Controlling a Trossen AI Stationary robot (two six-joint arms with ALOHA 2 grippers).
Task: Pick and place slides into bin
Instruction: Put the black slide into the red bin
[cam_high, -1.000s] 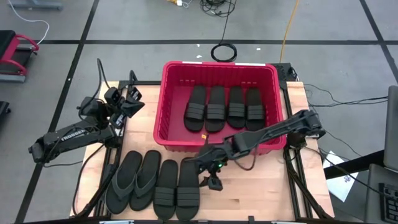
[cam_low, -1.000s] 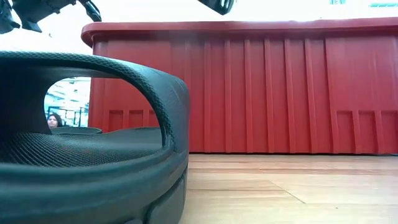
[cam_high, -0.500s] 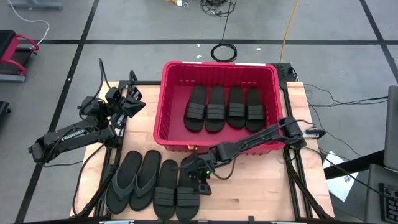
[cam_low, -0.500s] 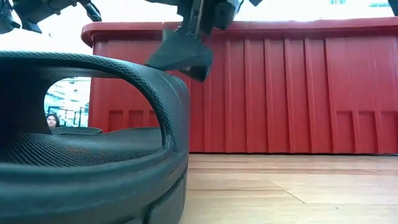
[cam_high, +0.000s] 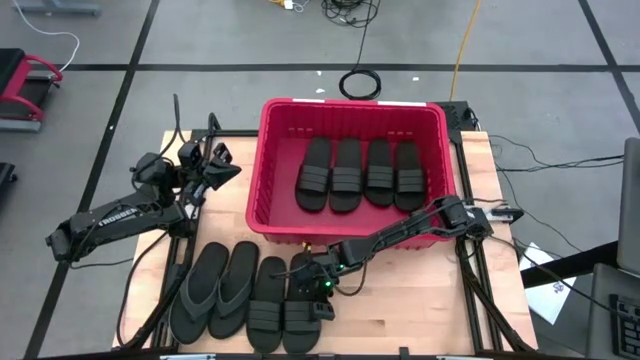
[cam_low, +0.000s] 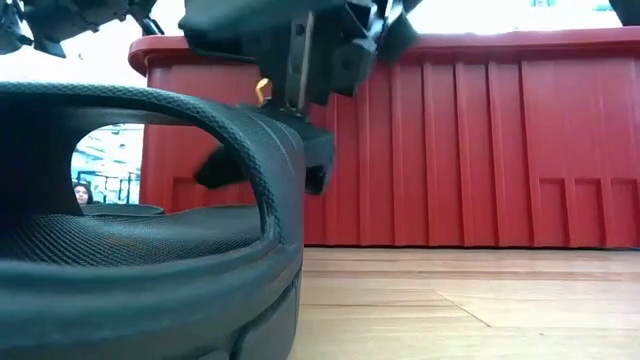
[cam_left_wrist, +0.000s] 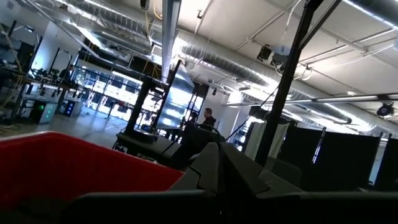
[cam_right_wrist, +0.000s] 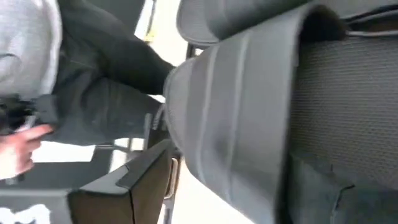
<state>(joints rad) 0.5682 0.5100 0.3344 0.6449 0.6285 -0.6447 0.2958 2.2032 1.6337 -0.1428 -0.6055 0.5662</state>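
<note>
Eight flat black rubber sandals in the high view: four ribbed-strap slides (cam_high: 362, 174) side by side on the floor of the large rectangular red plastic bin (cam_high: 270, 160) at upper centre; four more in a row on the wooden table (cam_high: 400, 310) at lower left of centre, two greyer thong-strap sandals (cam_high: 215, 290) leftmost, then two strap slides (cam_high: 285, 305). Right gripper (cam_high: 318, 292) down over the rightmost strap slide, just below the bin's near wall, arm reaching in from the right. Left gripper (cam_high: 222, 172) raised beside the bin's left wall, at middle left of the frame, fingers pressed together, holding nothing.

Low view: ribbed red wall of the bin (cam_low: 480, 150) across the whole background; wide black strap of the nearest slide (cam_low: 150, 130) arching over the left half; right gripper (cam_low: 300, 130) coming down at top centre, dark fingers spread to either side of that strap.

Left wrist view: own closed fingers (cam_left_wrist: 219, 171) at lower centre, red bin rim (cam_left_wrist: 62, 162) at lower left, a workshop hall beyond.

Right wrist view: ribbed grey-black strap (cam_right_wrist: 249, 112) filling the centre and right; a person's grey sleeve (cam_right_wrist: 31, 43) at upper left.
</note>
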